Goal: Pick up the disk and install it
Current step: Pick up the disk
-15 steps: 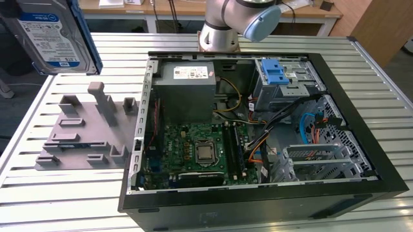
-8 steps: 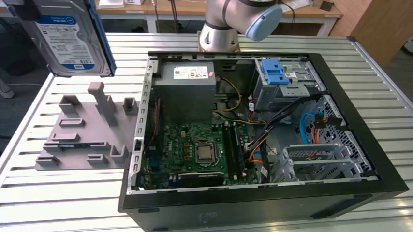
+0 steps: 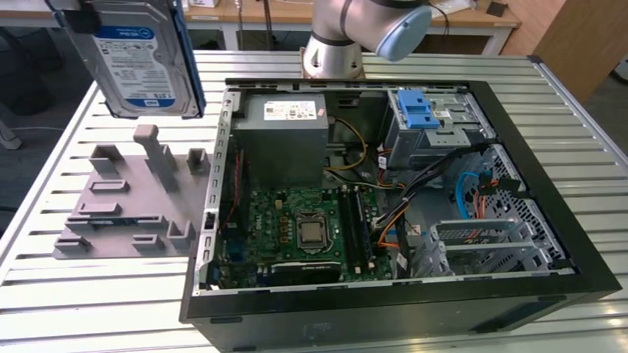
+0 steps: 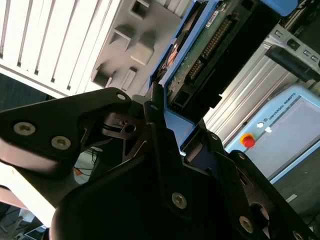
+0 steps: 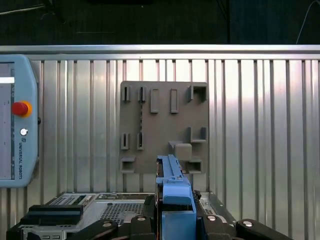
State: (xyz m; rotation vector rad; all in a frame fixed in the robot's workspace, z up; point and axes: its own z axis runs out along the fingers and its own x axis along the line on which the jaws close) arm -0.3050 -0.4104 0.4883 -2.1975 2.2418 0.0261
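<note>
The disk, a silver hard drive with a white and blue label and a blue bracket, hangs upright in the air at the exterior view's upper left. It is above the grey slotted fixture and beside the open computer case. In both wrist views my gripper is shut on the blue bracket of the disk, edge on, with the fixture on the table below it.
Inside the case are a grey power-supply box, a motherboard and a silver cage with a blue latch. The arm's base stands behind the case. A teach pendant lies on the slatted table.
</note>
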